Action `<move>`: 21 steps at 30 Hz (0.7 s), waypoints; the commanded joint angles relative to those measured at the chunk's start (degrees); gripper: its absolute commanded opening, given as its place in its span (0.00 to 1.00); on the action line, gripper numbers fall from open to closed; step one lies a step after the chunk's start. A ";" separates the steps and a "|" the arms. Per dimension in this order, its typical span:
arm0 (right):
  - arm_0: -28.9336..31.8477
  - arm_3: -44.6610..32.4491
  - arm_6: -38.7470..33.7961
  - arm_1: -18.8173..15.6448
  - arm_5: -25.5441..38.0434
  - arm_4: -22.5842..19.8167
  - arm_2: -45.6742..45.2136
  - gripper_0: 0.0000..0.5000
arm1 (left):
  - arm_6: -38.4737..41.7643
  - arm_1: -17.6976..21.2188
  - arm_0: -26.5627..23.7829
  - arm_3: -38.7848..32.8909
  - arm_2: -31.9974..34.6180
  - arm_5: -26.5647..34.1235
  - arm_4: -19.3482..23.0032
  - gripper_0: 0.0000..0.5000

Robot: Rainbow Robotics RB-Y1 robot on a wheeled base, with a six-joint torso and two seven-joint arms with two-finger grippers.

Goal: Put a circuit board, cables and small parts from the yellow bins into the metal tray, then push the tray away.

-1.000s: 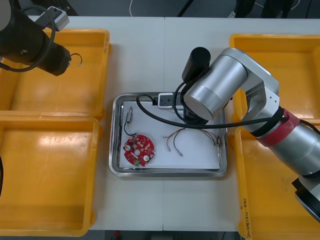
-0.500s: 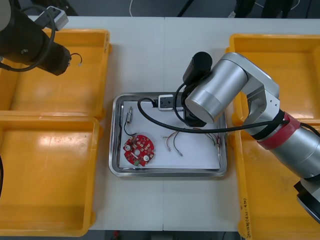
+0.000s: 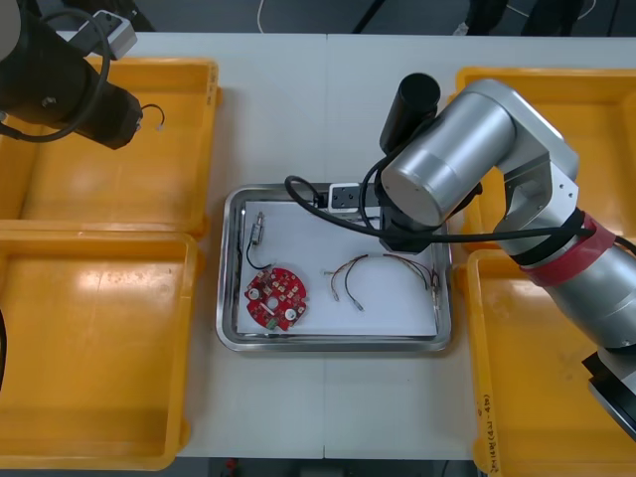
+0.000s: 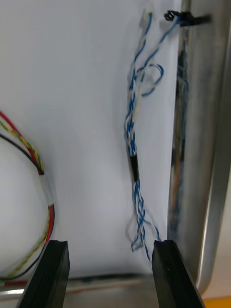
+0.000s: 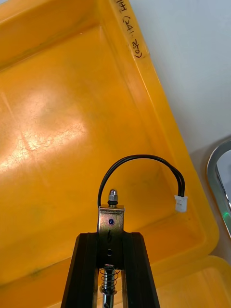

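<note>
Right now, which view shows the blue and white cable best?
Right wrist view: the cable lies full length on the white tray floor, ahead of the open right gripper. Front view: a faint strand by the tray's far wall. Left wrist view faces a bin.

Light table (image 3: 288, 109), seamed down its middle; dark floor (image 3: 308, 14) beyond.

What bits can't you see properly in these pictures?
- Front view: the right arm covers the far right corner of the metal tray.
- Front view: the little pieces on the red circuit board are too small to tell.
- Left wrist view: the small metal part has its lower end hidden between the left gripper fingers.
- Right wrist view: the picture's edge cuts off the red and yellow cable.
</note>
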 commanded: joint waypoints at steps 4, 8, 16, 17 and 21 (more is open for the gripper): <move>0.34 -8.11 -1.59 1.42 12.80 0.07 -11.27 1.00 | 7.83 1.59 0.13 -2.73 -0.69 -0.10 0.68 0.00; 0.34 -11.10 -2.82 1.42 13.38 0.69 -17.42 1.00 | 12.13 1.41 0.13 -4.75 -3.33 -0.19 0.50 0.00; 2.89 -14.88 -7.83 0.18 13.38 -0.63 -30.69 1.00 | 21.89 0.97 -0.40 -8.97 -9.83 -0.19 0.68 0.00; 3.51 -15.32 -8.71 -0.08 13.38 -1.25 -31.57 1.00 | 22.50 0.80 -0.49 -9.05 -10.36 -0.19 0.59 0.00; 6.93 -18.13 -15.48 -2.28 13.38 -4.67 -37.02 1.00 | 27.07 -0.61 -1.37 -10.11 -13.43 -0.19 0.32 0.00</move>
